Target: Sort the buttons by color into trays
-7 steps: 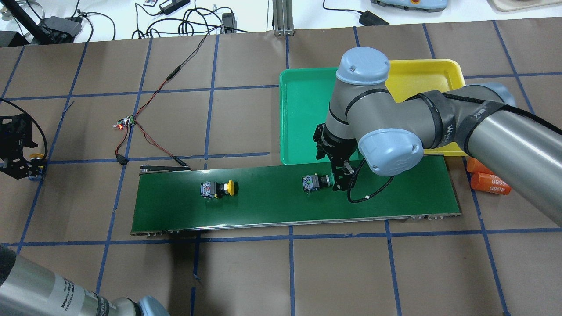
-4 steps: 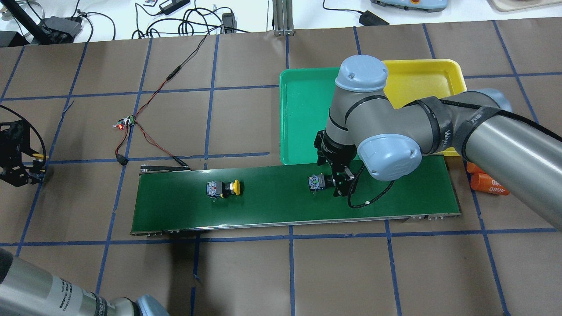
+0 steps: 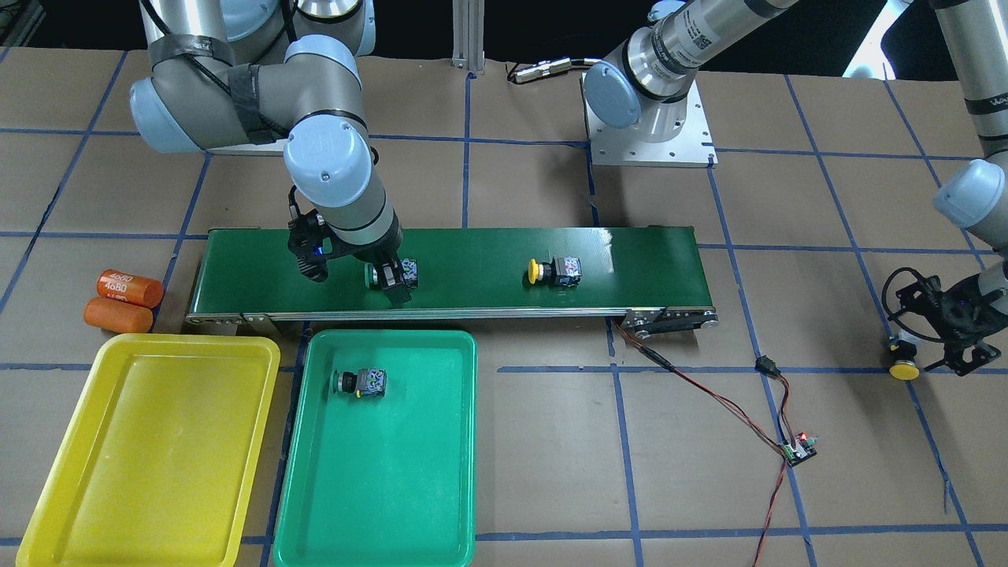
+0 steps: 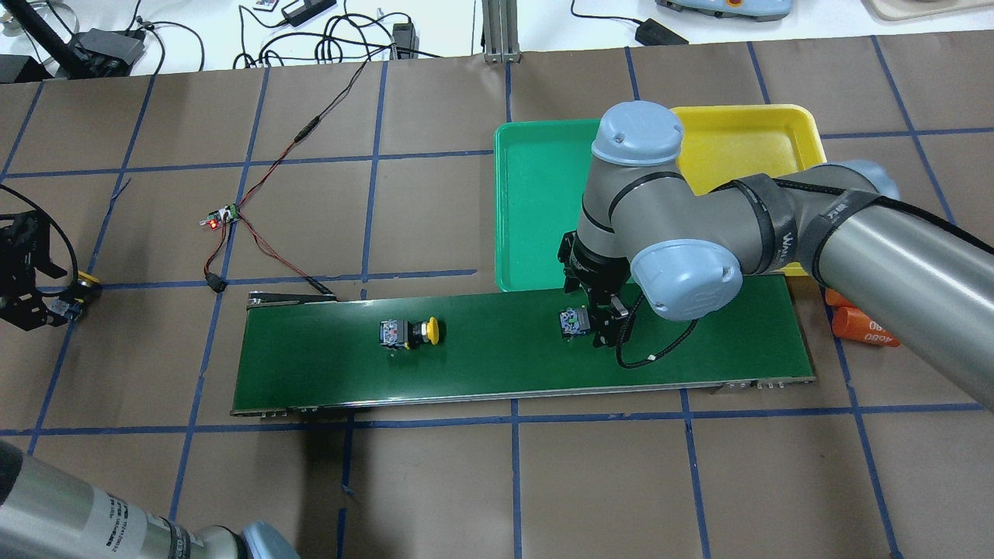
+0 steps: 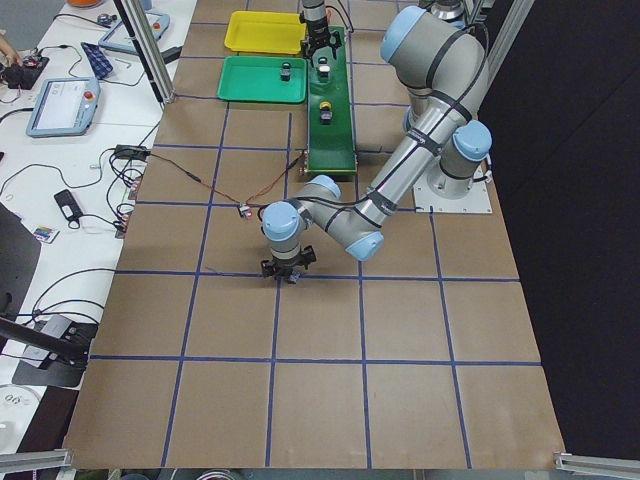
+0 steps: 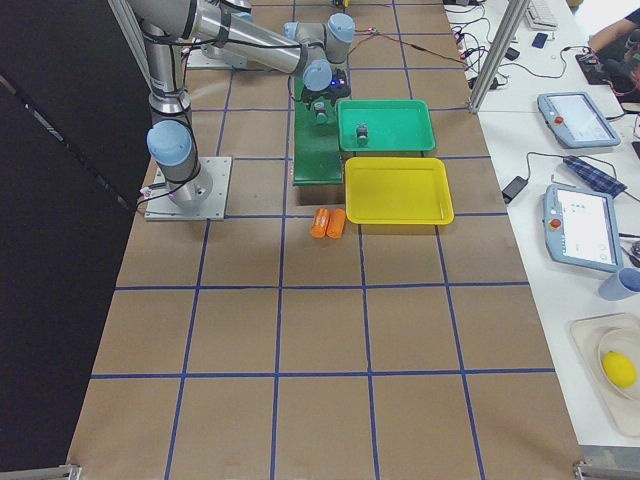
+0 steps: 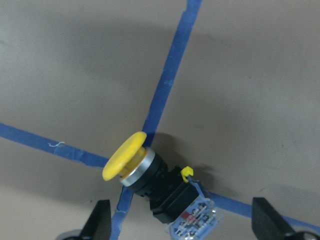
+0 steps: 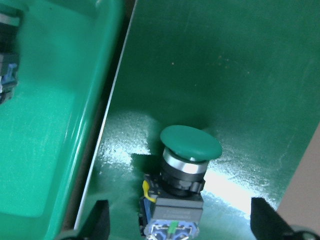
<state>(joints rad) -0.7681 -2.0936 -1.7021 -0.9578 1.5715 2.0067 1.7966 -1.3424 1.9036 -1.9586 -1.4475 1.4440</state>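
Brown tabletop (image 3: pixel 520 465) gridded in blue tape (image 3: pixel 551 368), with a dark-green conveyor belt (image 3: pixel 646 268) across it and a green tray (image 3: pixel 394 488) and yellow tray (image 3: pixel 142 457) side by side beyond the belt. Right gripper (image 8: pixel 182 222) low over the belt, jaws spread wide either side of a green button (image 8: pixel 190 142), not touching it; second green button (image 3: pixel 360 382) lies in the green tray, a yellow button (image 3: pixel 551 271) farther along the belt. Left gripper (image 7: pixel 182 222) off the belt's other end, jaws equally wide and gripping nothing, above a second yellow button (image 7: pixel 125 155) lying on a tape crossing.
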